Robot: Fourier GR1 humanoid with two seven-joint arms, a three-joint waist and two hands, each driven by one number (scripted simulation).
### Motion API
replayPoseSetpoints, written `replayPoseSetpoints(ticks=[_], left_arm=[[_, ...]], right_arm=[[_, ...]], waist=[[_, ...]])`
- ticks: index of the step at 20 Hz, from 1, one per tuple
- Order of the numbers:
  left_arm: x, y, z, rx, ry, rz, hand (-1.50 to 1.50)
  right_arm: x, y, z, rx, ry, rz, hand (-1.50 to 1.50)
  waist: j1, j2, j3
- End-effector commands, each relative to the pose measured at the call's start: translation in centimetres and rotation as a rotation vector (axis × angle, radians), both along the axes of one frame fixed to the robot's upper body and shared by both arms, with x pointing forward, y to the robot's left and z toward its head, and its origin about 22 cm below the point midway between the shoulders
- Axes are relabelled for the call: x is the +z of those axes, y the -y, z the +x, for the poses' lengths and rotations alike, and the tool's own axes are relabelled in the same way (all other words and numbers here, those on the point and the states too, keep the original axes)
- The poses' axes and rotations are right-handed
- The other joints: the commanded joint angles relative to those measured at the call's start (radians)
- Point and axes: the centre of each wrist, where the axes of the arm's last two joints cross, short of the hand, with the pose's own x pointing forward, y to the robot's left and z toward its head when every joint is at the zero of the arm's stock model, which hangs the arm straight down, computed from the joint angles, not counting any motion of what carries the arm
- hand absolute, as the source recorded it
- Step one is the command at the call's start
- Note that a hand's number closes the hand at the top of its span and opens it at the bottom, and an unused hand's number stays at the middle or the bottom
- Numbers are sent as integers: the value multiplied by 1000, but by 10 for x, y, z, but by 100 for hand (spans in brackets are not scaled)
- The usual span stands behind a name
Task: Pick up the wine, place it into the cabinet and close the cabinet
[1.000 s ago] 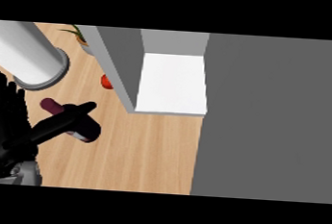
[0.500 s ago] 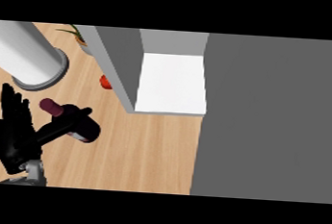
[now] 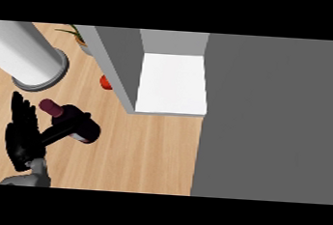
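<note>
Wine bottle [image 3: 72, 123]: one, dark glass, maroon cap toward the upper left, lying on the wooden worktop [image 3: 145, 152].
Left hand [image 3: 24, 134]: one in view, thumb stretched out toward the bottle, fingers straight alongside it.
Cabinet [image 3: 171, 83]: one, open, white shelf visible.
Grey cylinder [image 3: 26, 55]: one, upper left.
Red item [image 3: 105, 82]: one, beside the cabinet wall.
</note>
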Motion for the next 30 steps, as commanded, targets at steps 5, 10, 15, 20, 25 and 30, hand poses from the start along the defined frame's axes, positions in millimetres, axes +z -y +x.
replayPoseSetpoints(ticks=[5, 10, 15, 20, 25, 30], left_arm=[[-47, 6, -11, -42, -14, -34, -150], [-58, 6, 2, -51, -26, -51, -150], [-77, 1, -9, -70, -28, -66, -150], [-103, 5, -23, -21, 24, -109, -150], [-107, 7, -18, -10, 68, -177, -150], [-103, 4, 2, 25, 172, -236, -150]], right_arm=[[34, 4, -41, 31, 89, 70, -150], [40, 11, -54, 71, 90, 52, -150], [38, 13, -48, 47, 76, 65, -150], [40, 6, -48, 54, 60, 65, -150], [35, 6, -43, 33, 78, 81, -150], [34, 13, -40, 55, 70, 26, -150]], waist=[[8, 1, -1], [-6, 0, 0], [3, 0, 0], [3, -1, -1], [4, -1, 0], [5, 1, 1]])
